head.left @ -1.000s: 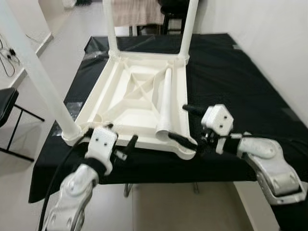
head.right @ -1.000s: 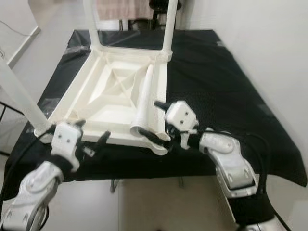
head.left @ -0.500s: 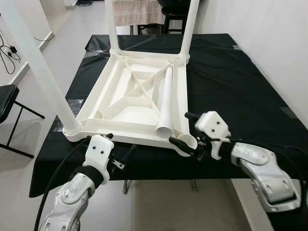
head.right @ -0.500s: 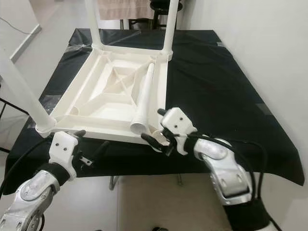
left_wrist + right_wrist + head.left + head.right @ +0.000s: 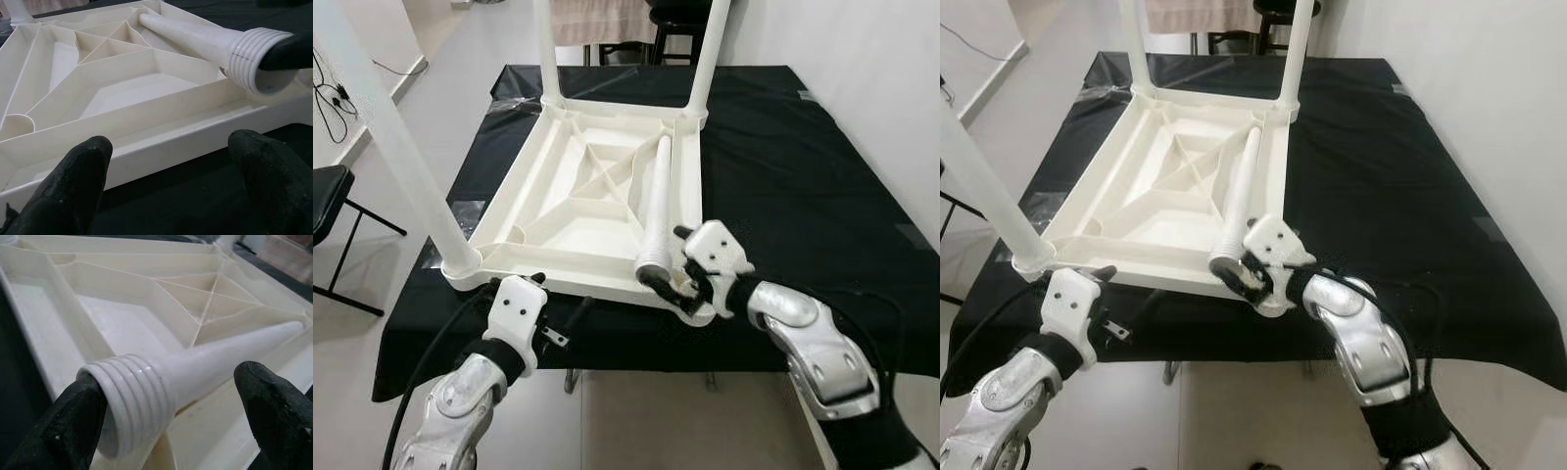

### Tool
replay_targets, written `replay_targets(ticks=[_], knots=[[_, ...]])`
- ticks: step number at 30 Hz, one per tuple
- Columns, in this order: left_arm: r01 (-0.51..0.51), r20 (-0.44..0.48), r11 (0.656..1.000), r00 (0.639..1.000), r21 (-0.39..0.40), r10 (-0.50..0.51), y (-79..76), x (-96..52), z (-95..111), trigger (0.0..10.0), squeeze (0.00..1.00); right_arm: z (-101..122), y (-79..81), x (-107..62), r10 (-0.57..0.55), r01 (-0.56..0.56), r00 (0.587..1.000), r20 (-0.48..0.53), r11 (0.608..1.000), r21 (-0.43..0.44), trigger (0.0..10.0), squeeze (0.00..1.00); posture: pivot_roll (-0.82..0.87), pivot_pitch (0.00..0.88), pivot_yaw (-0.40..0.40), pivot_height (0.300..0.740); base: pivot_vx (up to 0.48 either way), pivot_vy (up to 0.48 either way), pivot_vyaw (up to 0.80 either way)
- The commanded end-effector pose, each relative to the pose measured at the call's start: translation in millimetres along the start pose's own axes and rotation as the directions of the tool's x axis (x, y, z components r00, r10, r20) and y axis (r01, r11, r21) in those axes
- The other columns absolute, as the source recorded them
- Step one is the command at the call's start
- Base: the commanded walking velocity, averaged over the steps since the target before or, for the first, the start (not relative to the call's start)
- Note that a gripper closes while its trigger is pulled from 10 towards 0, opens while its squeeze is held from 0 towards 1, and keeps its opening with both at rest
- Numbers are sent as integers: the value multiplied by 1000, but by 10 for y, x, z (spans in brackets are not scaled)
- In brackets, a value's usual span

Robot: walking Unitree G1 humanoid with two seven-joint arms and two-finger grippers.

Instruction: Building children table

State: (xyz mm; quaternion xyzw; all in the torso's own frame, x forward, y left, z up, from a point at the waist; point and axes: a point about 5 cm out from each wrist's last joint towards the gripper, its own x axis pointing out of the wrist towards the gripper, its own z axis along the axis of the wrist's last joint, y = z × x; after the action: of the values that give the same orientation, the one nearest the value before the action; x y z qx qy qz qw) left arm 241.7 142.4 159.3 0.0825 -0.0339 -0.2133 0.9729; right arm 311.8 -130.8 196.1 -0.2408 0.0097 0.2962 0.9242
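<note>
The loose leg (image 5: 657, 208) points away from the right gripper (image 5: 679, 264), threaded end around one of its spread fingers.

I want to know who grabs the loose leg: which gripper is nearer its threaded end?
Right. The right gripper has one finger in the loose leg's threaded end, fingers open. The left gripper hovers off the tabletop's near edge, apart from the leg.

Upturned white children's table (image 5: 578, 211) on a black-covered table (image 5: 783, 176); right end effector (image 5: 671, 266) has one finger in a loose leg's open end near the front edge.
</note>
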Motion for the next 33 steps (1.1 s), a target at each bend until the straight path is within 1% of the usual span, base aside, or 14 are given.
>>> replay_targets(ticks=[1, 6, 10, 11, 12, 13, 15, 18, 26, 28, 30, 32, 33], knots=[[8, -24, 1000, 1000, 17, -7, -6, -18, -25, 10000, 0, -69, -29, 44, -55, 55, 996, -63, 998, -4, 10000, 0, 77, 155, -73, 740, 0, 0, 0], [9, -25, 1000, 1000, 16, -8, -10, -13, -19, 10000, 0, -81, -84, 47, -103, 103, 991, -91, 995, -1, 10000, 0, 73, 159, -74, 740, 0, 0, 0], [9, -25, 1000, 1000, 16, -8, -11, -12, -17, 10000, 0, -81, -89, 50, -112, 112, 989, -96, 994, 0, 10000, 0, 73, 159, -74, 740, 0, 0, 0], [8, -25, 1000, 1000, 16, -8, -12, -9, -16, 10000, 0, -107, -113, 38, -158, 160, 980, -125, 987, 3, 6431, 0, 69, 162, -77, 740, 0, 0, 0], [8, -24, 1000, 1000, 15, -8, -13, -6, -14, 10000, 0, -130, -136, 22, -203, 206, 968, -146, 979, 5, 1922, 0, 66, 165, -79, 740, 0, 0, 0], [8, -23, 1000, 1000, 15, -7, -15, -3, -13, 10000, 0, -151, -150, 11, -239, 244, 957, -164, 970, 9, 0, 0, 62, 165, -81, 740, 0, 0, 0], [8, -23, 1000, 1000, 15, -7, -15, -3, -13, 10000, 0, -151, -150, 11, -239, 244, 957, -164, 970, 9, 0, 0, 62, 165, -81, 740, 0, 0, 0], [6, -20, 1000, 1000, 10, -6, -20, 3, -10, 10000, 0, -163, -153, -11, -301, 307, 938, -172, 951, 14, 0, 0, 43, 170, -80, 740, 0, 0, 0], [13, -20, 1000, 1000, 12, -12, -15, 2, -1, 10000, 0, -138, -167, -28, -338, 346, 927, -161, 938, 25, 0, 0, 41, 174, -70, 740, 0, 0, 0], [13, -20, 1000, 1000, 12, -13, -12, 2, 0, 10000, 0, -136, -183, -36, -350, 359, 923, -161, 933, 31, 0, 0, 41, 175, -69, 740, 0, 0, 0], [13, -20, 1000, 1000, 12, -13, -5, 4, 2, 10000, 0, -125, -241, -55, -382, 392, 911, -157, 919, 40, 0, 0, 41, 174, -65, 740, 0, 0, 0], [13, -20, 1000, 1000, 12, -13, -5, 4, 2, 10000, 0, -125, -241, -55, -382, 392, 911, -157, 919, 40, 0, 0, 41, 174, -65, 740, 0, 0, 0], [13, -19, 1000, 1000, 13, -13, 1, 5, 7, 10000, 0, -102, -290, -67, -400, 411, 905, -143, 910, 54, 0, 0, 46, 173, -62, 740, 0, 0, 0]])
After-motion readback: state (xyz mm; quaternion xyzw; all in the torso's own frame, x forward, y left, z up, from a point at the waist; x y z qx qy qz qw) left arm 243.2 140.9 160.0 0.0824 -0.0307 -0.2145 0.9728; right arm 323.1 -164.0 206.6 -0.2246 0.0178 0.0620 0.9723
